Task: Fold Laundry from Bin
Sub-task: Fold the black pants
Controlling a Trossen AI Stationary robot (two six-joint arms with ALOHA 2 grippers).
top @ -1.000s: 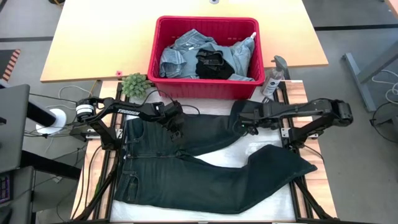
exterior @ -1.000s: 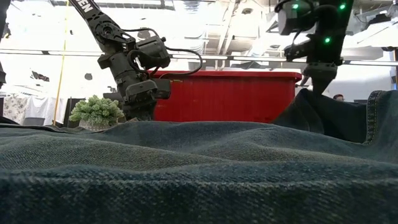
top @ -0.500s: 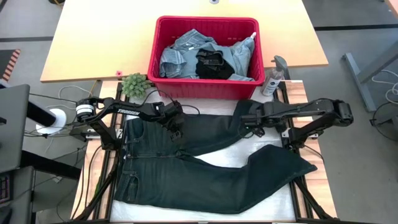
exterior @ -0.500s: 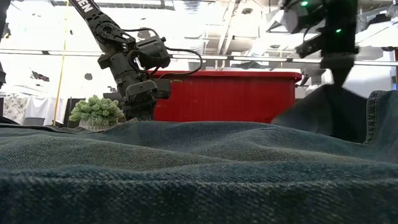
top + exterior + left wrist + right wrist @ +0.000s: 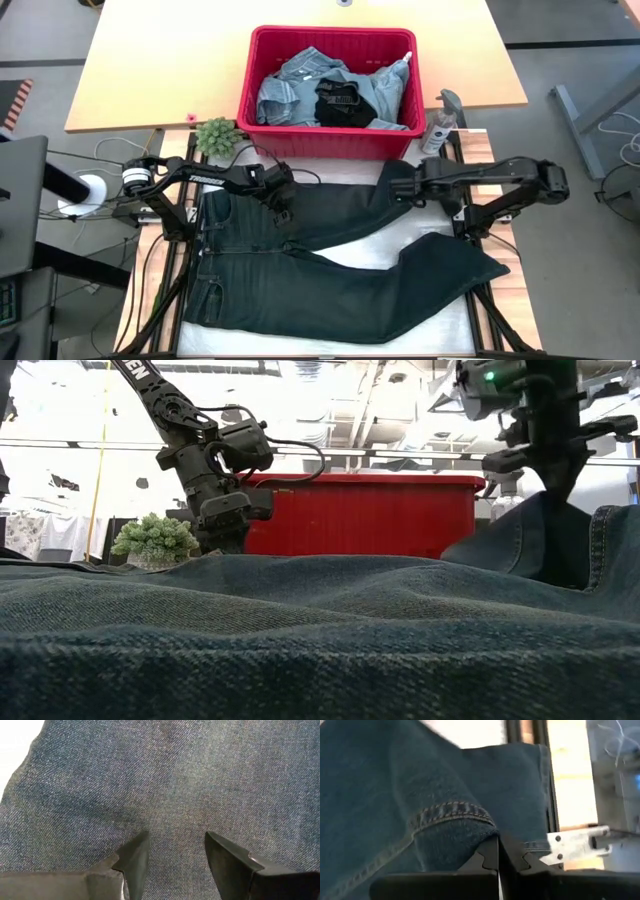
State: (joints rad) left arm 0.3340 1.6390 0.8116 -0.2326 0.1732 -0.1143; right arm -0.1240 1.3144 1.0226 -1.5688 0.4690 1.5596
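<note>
Light wooden tabletop (image 5: pixel 150 80) at the far side, white work mat (image 5: pixel 355 258) nearer me: 1 pair of dark jeans (image 5: pixel 330 270) spread out, 1 red bin (image 5: pixel 330 135) waiting.

I have the right gripper (image 5: pixel 398 186) pinched tight on the hem of the far trouser leg near the mat's right edge, lifting it, I judge about to let it go there with that leg still spread out. The left gripper (image 5: pixel 282 205) sits with jaws partly apart, pressing the denim near the crotch toward the mat's left side, probably pinning it so the cloth doesn't slide. The bin stands at the tabletop's near edge and holds light blue denim pieces (image 5: pixel 290 90) plus 1 black garment (image 5: pixel 342 103). Beside it: 1 small green plant (image 5: pixel 216 135), 1 spray bottle (image 5: pixel 440 125). 2 arms, both busy.
</note>
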